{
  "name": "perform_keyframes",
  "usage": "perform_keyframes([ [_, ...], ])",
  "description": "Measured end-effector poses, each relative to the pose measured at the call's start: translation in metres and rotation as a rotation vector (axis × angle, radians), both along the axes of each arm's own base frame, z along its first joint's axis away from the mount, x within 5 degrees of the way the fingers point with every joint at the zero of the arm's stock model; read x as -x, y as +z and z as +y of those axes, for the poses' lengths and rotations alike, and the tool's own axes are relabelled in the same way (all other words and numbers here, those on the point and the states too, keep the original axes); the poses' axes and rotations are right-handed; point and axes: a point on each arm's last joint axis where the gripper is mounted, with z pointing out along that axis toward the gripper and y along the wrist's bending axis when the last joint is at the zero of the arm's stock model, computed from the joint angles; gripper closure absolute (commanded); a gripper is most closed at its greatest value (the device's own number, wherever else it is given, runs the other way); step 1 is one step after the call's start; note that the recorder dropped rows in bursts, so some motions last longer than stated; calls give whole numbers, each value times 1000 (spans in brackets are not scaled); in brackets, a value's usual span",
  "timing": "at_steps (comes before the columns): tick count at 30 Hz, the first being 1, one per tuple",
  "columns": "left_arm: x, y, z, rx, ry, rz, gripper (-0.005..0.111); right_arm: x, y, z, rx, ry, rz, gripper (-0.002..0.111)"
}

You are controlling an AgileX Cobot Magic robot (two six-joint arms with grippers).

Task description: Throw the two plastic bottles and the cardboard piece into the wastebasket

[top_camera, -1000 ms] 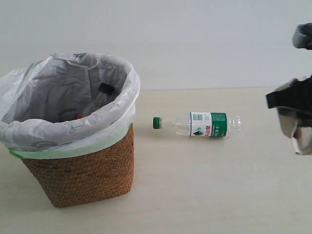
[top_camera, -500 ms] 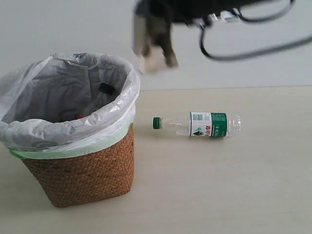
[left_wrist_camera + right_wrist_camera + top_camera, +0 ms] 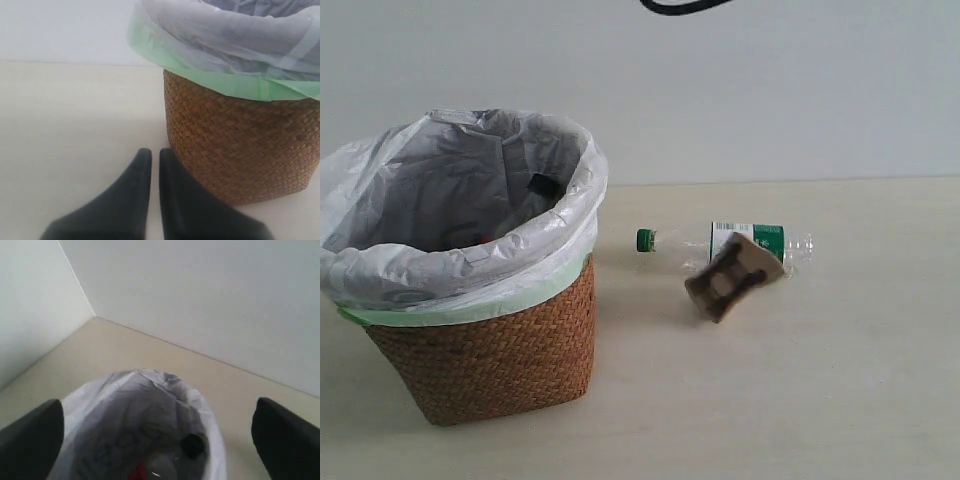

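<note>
1. We are seeing the black-capped bottle [image 3: 540, 184] lying inside the wastebasket [image 3: 490, 350].
2. The green-capped bottle [image 3: 765, 242] and the cardboard piece [image 3: 730, 277] are still waiting outside, beside it.
3. The right gripper [image 3: 159, 410] is gaping wide and the left gripper [image 3: 151, 152] is nearly closed, both empty.

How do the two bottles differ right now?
The black-cap bottle sits inside the wastebasket, mostly hidden by the bag. The green-cap bottle lies on its side on the table beside it. The black-cap one shows a bit of red label. The green-cap one has a green-white label, partly covered by the cardboard piece. Both look like clear plastic.
</note>
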Motion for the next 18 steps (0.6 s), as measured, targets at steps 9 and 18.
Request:
perform_keyframes([
  [9, 0, 0, 0, 0, 0, 0, 101, -10, -17, -40, 299, -156, 110, 16],
  [18, 0, 0, 0, 0, 0, 0, 101, -13, -27, -68, 527, -342, 183, 16],
])
